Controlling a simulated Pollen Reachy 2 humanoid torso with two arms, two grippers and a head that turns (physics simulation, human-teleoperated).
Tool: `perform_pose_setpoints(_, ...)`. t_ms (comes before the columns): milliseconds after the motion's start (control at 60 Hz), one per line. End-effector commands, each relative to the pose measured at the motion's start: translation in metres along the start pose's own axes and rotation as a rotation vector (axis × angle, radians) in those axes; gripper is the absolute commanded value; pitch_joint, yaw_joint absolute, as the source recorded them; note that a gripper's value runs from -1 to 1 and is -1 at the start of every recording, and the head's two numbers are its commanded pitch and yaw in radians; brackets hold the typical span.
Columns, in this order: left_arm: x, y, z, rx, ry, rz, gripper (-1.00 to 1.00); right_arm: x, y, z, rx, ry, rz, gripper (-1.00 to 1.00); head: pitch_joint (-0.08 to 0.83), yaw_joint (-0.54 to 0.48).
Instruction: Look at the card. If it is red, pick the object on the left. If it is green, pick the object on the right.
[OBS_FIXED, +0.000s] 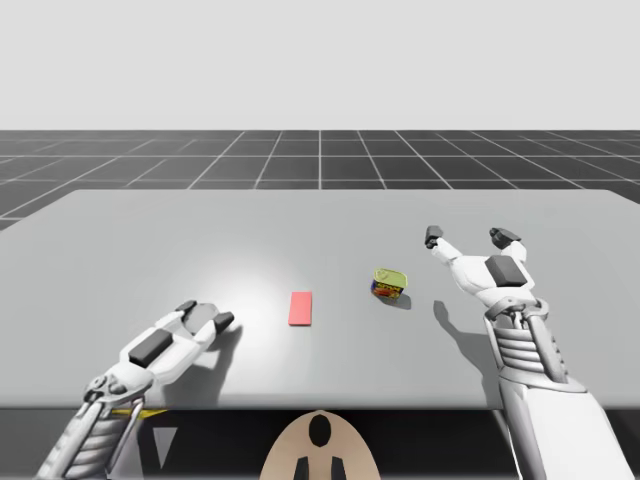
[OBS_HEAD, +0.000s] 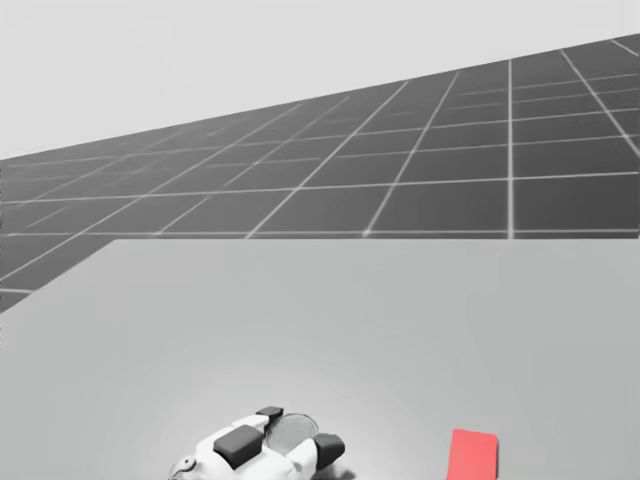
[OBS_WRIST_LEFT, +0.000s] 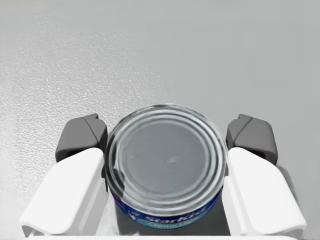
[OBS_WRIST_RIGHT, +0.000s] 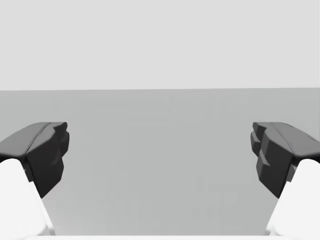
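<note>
High view: left of the red card (OBS_FIXED: 301, 308), left gripper (OBS_FIXED: 205, 314) clamps the round blue can (OBS_FIXED: 201, 317); right of the card, yellow can (OBS_FIXED: 390, 284), then right gripper (OBS_FIXED: 469, 237), fingers (OBS_FIXED: 433, 237) spread.
Head view: round blue can left of card.
Left wrist view: both fingers (OBS_WRIST_LEFT: 82, 137) touch the can.

Grey tabletop (OBS_FIXED: 320, 215) lies open along the far edge. Toward the front edge, a flat red card (OBS_FIXED: 301, 308) and a small yellow-green tin (OBS_FIXED: 390, 284) sit apart, leaving a gap; my left gripper (OBS_WRIST_LEFT: 166, 136) clamps a round blue silver-lidded can (OBS_WRIST_LEFT: 165, 165).
</note>
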Motion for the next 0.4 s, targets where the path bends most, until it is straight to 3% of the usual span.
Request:
perform_pose_setpoints(17, 0.052, 0.004, 0.017, 0.000, -0.083, -0.069, 1.00, 0.000, -0.001, 0.000, 0.000, 0.000, 0.001, -1.00, 0.290, 0.40)
perform_pose_setpoints(200, 0.109, 0.004, 0.040, 0.020, -0.194, -0.147, 1.00, 0.000, -0.002, 0.000, 0.016, 0.001, -0.001, -1.00, 0.267, 0.40)
perform_pose_setpoints(233, 0.123, 0.002, 0.047, 0.026, -0.226, -0.166, 1.00, 0.000, -0.002, 0.000, 0.028, -0.006, 0.026, -1.00, 0.261, 0.40)
perform_pose_setpoints(267, 0.130, 0.001, 0.051, 0.029, -0.244, -0.176, 1.00, 0.000, -0.002, 0.000, 0.025, -0.007, 0.019, -1.00, 0.259, 0.40)
perform_pose_setpoints(400, 0.179, -0.004, 0.084, 0.069, -0.391, -0.239, 1.00, -0.001, -0.003, 0.001, 0.030, -0.005, 0.027, -1.00, 0.248, 0.40)
